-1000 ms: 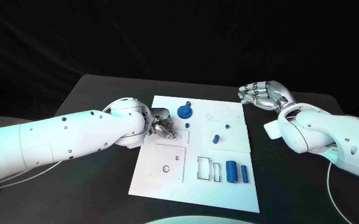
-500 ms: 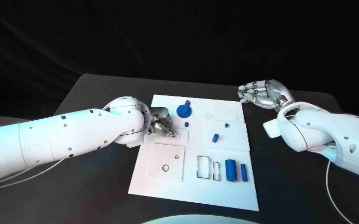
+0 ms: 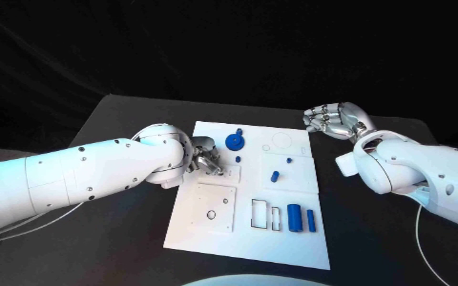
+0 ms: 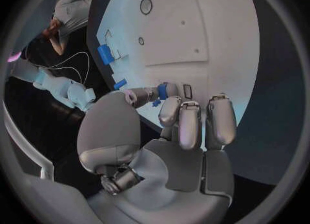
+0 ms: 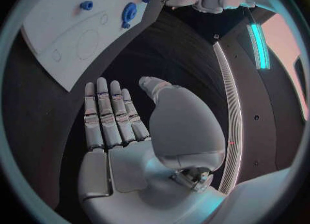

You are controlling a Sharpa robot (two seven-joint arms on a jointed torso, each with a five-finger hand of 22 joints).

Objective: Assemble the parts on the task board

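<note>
Left hand fingers pinching small blue part over task board, right hand empty, fingers apart

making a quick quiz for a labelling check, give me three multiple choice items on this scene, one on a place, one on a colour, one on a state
1. Where is the left hand?
A. over the left part of the task board
B. off the table's near edge
C. beside the right hand

2. What colour is the round disc part on the board?
A. red
B. blue
C. yellow

3. How is the right hand?
A. gripping the board's edge
B. holding a cylinder
C. empty, off the board's far right corner

Answers:
1 A, the head view shows it over the board's left edge.
2 B, the disc is blue like the other parts.
3 C, the right wrist view shows an empty palm above the black table.
</note>
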